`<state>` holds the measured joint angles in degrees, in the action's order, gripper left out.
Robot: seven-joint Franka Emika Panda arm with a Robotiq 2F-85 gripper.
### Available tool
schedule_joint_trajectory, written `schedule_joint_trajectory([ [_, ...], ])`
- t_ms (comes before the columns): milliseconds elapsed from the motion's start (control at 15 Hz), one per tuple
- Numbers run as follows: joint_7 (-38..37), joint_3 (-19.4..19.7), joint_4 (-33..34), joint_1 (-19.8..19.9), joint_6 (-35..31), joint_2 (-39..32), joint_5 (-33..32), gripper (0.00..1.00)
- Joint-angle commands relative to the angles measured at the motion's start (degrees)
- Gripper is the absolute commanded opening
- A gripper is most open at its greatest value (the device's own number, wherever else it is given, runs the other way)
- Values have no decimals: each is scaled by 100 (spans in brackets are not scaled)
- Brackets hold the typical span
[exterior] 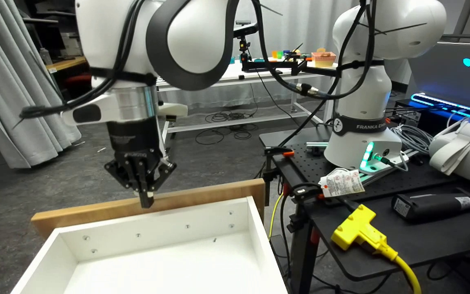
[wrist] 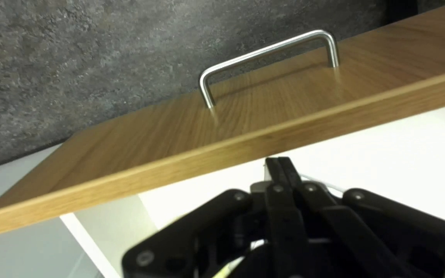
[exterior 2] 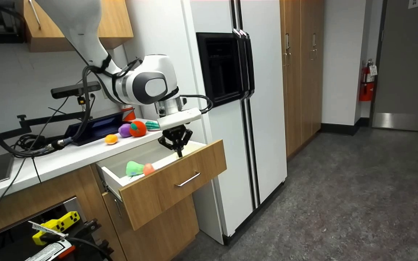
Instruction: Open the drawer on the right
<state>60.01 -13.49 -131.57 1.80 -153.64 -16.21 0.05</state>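
The drawer stands pulled out, with a wooden front panel and white inside, in both exterior views [exterior: 206, 198] [exterior 2: 158, 195]. The panel also crosses the wrist view [wrist: 141, 166]. Its metal bar handle [exterior 2: 188, 179] is on the outer face and shows in the wrist view [wrist: 265, 52], with nothing holding it. My gripper [exterior: 146, 201] points down at the panel's inner side, near its top edge. In the wrist view its fingertips [wrist: 280, 159] are together, with nothing between them. I cannot tell whether they touch the panel. The gripper also shows in an exterior view [exterior 2: 179, 153].
A green object [exterior 2: 135, 168] and an orange object [exterior 2: 148, 169] lie in the drawer. A white counter [exterior 2: 85, 154] behind it carries several toy fruits [exterior 2: 138, 128]. A white fridge [exterior 2: 267, 119] stands beside the drawer. A black cart [exterior: 414, 245] holds a yellow power splitter [exterior: 355, 228].
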Motion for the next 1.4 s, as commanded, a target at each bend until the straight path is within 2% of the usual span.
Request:
schedule_joint_trajectory([
  [0,452,241,-759,449,193,1013,301,0],
  [200,844,721,-1029,654,187,1376,469,0],
  [467,1051,1264,-1252,631,-26,1662,378,0],
  [733,1367,1366,-1435,453,-423,1958,744,0],
  [1000,2244,1323,-1519,4,-1000,2101,1984,0],
  [1067,2641,1166,-1483,-11,-1084,2105,2498,0],
  [1333,4217,1104,-1206,-512,-1000,2122,4368,0],
])
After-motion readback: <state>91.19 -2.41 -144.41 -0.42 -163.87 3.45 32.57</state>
